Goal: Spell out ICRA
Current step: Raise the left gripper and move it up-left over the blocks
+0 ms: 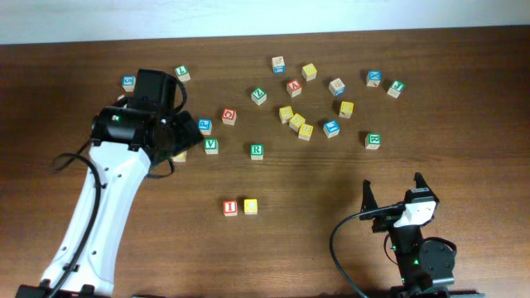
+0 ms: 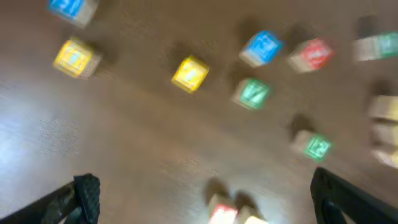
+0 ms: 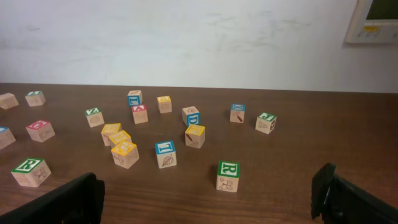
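A red I cube (image 1: 230,207) and a yellow C cube (image 1: 250,206) sit side by side near the table's front middle. Their blurred tops, red I (image 2: 224,213) and yellow C (image 2: 252,218), show at the bottom of the left wrist view. One green R cube (image 1: 257,151) (image 3: 30,172) lies above them and a second green R (image 1: 373,141) (image 3: 228,176) is to the right. The red A cube (image 1: 294,87) (image 3: 139,113) is among the far cluster. My left gripper (image 1: 184,136) (image 2: 205,199) hovers open and empty. My right gripper (image 1: 393,190) (image 3: 208,202) rests open and empty at the front right.
Several other lettered cubes are scattered across the far half, among them a green V (image 1: 211,145), a red O (image 1: 228,116), a blue cube (image 1: 204,126) and a bunch of yellow ones (image 1: 296,122). A yellow cube (image 1: 178,156) is half hidden under the left gripper.
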{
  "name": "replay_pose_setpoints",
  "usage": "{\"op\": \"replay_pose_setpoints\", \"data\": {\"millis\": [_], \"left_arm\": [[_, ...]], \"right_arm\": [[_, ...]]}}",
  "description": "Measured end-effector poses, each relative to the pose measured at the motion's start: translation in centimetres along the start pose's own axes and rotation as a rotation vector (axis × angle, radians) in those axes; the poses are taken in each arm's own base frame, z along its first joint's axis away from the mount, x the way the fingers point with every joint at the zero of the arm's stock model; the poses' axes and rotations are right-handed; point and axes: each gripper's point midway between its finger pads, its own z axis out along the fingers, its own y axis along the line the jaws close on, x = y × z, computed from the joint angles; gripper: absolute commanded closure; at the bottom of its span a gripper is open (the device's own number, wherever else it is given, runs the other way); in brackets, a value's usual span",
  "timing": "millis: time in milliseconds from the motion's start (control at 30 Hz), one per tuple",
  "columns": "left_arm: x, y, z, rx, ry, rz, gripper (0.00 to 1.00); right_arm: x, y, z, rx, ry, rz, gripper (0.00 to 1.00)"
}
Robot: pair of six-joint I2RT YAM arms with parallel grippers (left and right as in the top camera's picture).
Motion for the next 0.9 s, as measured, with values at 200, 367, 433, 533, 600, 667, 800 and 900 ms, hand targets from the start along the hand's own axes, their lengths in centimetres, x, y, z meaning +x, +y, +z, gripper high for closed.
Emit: {"op": "replay_pose_setpoints", "data": {"millis": [200, 367, 433, 533, 600, 667, 800, 900], "left_arm": [[-4.4, -6.9, -4.2, 0.308, -0.185, 0.337, 0.01], [-5.7, -7.7, -5.2, 0.328, -0.257, 0.42, 0.01], [-6.2, -7.0, -5.1, 0.279, -0.281, 0.418, 0.01], [-6.7, -6.3, -4.8, 0.226, -0.3, 0.435, 0.01], [-6.9, -6.2, -4.2, 0.207, -0.295, 0.445, 0.01], [-6.9, -6.2, -2.7, 0.181, -0.27, 0.455, 0.01], [-6.8, -6.1, 0.6, 0.142, -0.202, 0.457, 0.0], [-6.5, -5.3, 3.1, 0.104, -0.133, 0.453, 0.12]], "right_arm": [[0.0, 0.0, 0.0, 0.0, 0.0, 0.001, 0.02], [0.0, 0.0, 0.0, 0.0, 0.0, 0.0, 0.02], [0.0, 0.0, 0.0, 0.0, 0.0, 0.0, 0.02], [0.0, 0.0, 0.0, 0.0, 0.0, 0.0, 0.02], [0.0, 0.0, 0.0, 0.0, 0.0, 0.0, 0.01], [0.0, 0.0, 0.0, 0.0, 0.0, 0.0, 0.02], [0.0, 0.0, 0.0, 0.0, 0.0, 0.0, 0.02], [0.0, 0.0, 0.0, 0.0, 0.0, 0.0, 0.02]]}}
